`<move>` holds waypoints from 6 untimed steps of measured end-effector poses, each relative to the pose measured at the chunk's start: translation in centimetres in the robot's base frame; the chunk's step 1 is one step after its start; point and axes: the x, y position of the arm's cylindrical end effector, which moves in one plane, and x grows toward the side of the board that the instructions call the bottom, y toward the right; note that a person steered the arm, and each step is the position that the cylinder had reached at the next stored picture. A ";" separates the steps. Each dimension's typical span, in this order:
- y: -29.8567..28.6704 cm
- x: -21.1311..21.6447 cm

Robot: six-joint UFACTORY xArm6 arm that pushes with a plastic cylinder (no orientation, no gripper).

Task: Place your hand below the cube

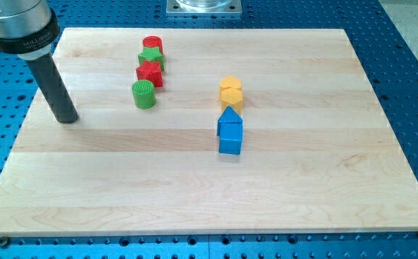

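1. The wooden board (194,187) lies on a blue perforated table (410,43).
2. The arm ends in a straight dark rod (54,83); it carries no jaws and holds nothing. The tip (67,119) rests on the board near the view's left edge.
3. The blue cube (230,138) sits near the board's centre, slightly toward the view's right. A blue pointed block (230,115) touches its upper side.
4. Two yellow blocks (231,93), shapes indistinct, stand just above the pointed block, pressed together.
5. The tip is well apart from the blue cube, far to the view's left and slightly higher in the view.
6. A column of four blocks stands at upper left centre: red cylinder (152,44), green star (151,57), red star (150,73), green cylinder (144,94).
7. The green cylinder is the block nearest the tip, to the tip's right.
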 end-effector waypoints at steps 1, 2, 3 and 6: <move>0.6 0.0; 3.0 3.5; 6.2 7.6; 22.2 11.7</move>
